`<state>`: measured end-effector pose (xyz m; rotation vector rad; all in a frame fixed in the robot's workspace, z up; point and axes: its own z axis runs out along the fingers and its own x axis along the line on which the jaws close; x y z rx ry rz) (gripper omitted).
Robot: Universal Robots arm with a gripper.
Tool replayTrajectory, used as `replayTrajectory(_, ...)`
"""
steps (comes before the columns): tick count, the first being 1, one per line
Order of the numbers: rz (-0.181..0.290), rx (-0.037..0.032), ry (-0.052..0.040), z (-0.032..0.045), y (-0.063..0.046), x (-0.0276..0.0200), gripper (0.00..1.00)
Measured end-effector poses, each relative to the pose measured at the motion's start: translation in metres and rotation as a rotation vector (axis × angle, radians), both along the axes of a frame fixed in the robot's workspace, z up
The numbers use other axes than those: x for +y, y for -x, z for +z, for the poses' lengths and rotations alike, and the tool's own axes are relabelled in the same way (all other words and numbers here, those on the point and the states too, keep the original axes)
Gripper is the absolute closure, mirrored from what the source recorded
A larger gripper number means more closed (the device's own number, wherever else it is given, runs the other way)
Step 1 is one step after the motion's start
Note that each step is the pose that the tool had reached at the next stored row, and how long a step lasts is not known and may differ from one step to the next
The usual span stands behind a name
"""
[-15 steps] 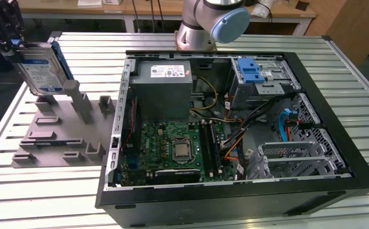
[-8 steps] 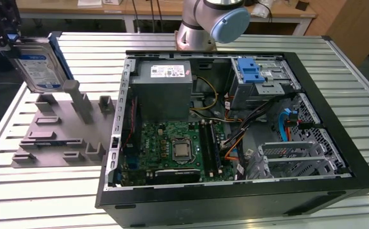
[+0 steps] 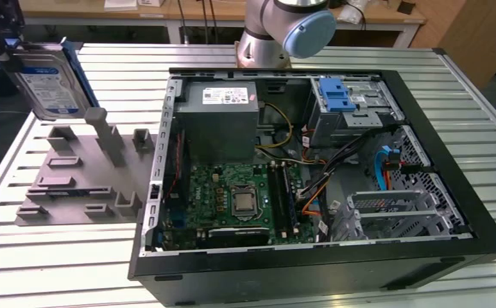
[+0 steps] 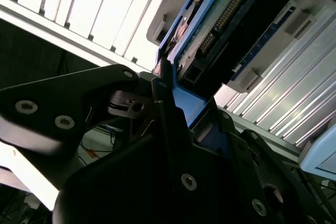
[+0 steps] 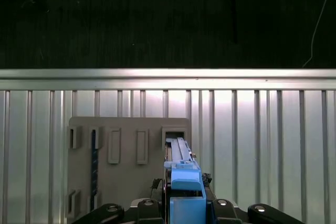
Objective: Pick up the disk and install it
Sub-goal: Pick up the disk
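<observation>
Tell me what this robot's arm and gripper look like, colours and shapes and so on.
The arm is a smooth silver-grey tube with a rounded joint closed by a light blue cap. The gripper is matt black, built from flat angular plates and links fastened with small silver screws.

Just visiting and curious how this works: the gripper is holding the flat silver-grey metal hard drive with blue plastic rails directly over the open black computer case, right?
Not quite. The gripper does hold the flat silver-grey hard drive with blue rails, but over the grey slotted plastic holder beside the open black computer case, not over the case. The exterior view shows it.
</observation>
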<state>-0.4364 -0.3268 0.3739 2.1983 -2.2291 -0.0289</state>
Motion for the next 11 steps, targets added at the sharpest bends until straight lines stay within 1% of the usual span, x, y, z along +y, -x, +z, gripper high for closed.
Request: replayTrajectory(11,0.0,0.0,0.0,0.0136,0.0,0.0,0.64)
